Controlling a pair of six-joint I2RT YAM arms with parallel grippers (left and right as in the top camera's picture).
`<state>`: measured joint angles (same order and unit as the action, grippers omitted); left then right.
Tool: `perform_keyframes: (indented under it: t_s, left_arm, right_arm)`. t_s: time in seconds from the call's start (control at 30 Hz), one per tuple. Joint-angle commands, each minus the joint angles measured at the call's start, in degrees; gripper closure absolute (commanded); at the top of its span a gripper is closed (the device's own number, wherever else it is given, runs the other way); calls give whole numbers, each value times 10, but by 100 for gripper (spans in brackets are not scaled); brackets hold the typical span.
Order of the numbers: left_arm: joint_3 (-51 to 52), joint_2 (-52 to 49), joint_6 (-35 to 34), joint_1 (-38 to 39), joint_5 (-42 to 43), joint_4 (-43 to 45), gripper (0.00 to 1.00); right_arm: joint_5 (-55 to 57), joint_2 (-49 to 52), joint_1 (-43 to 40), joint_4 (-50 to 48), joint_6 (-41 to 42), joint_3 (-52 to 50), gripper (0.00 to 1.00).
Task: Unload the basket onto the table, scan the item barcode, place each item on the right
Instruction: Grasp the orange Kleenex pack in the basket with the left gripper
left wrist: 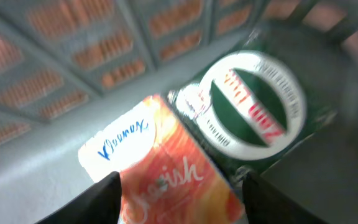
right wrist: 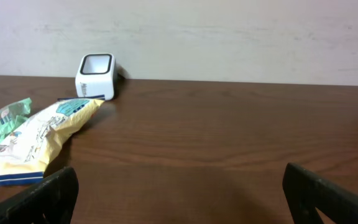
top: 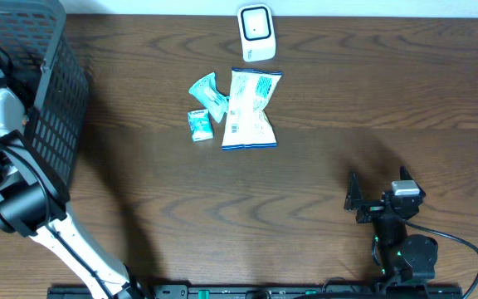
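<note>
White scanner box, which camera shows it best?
Overhead: the scanner shows its whole window face, sharp, from above. Right wrist shows it obliquely, farther off. Left wrist misses it, looking into the basket.

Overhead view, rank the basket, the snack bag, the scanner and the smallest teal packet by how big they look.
1. basket, even though the frame edge cuts it off
2. snack bag
3. scanner
4. smallest teal packet
</note>
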<state>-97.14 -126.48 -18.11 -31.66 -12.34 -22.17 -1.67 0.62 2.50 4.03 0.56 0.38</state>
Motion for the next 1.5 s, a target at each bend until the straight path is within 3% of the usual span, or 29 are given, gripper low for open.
perform_keyframes:
  t_s: [0.0,0.2,0.4,0.63,0.73,0.8,1.03,1.1,1.2,1.27,1.3,1.33,1.37,1.4,1.47]
  left_arm:
    - [7,-13,5,0,-4,-22,48]
    - [7,-11,5,-5,-15,-83,51]
    - [7,12,5,-6,-94,-153,52]
    - [7,14,4,-6,-84,-177,51]
    - [7,14,4,-6,-41,-167,16]
    - [7,14,4,-6,-15,-148,4]
    - [7,12,0,-6,-9,-118,5]
    - [7,11,0,-6,-9,-112,13]
    - [11,10,0,-7,-9,-112,40]
    - [15,10,0,-8,-9,-114,47]
    - [16,10,5,-8,-9,-116,65]
    - [16,10,8,-8,-10,-116,71]
    - [16,11,19,-8,-10,-116,85]
    - [14,15,32,-8,-9,-118,92]
    - [6,30,33,-8,-9,-123,93]
  right_arm:
    - [1,-3,6,3,-4,-1,1]
    - [1,-3,6,2,-4,-1,1]
    - [1,-3,6,2,-4,-1,1]
    - [1,-3,6,2,-4,-1,1]
    - [1,-3,6,2,-4,-1,1]
    - [1,-3,6,2,-4,-1,1]
    - [1,-3,6,2,-4,-1,1]
    - [1,-3,6,2,-4,-1,1]
    - [1,-3,6,2,-4,-1,1]
    - [1,-3,6,2,-4,-1,1]
    - [1,-3,6,2,-4,-1,1]
    - [1,-3,6,2,-4,-1,1]
    - [1,-3,6,2,-4,-1,1]
    - [1,-3,6,3,-4,-1,1]
    - [1,-3,6,2,-4,-1,1]
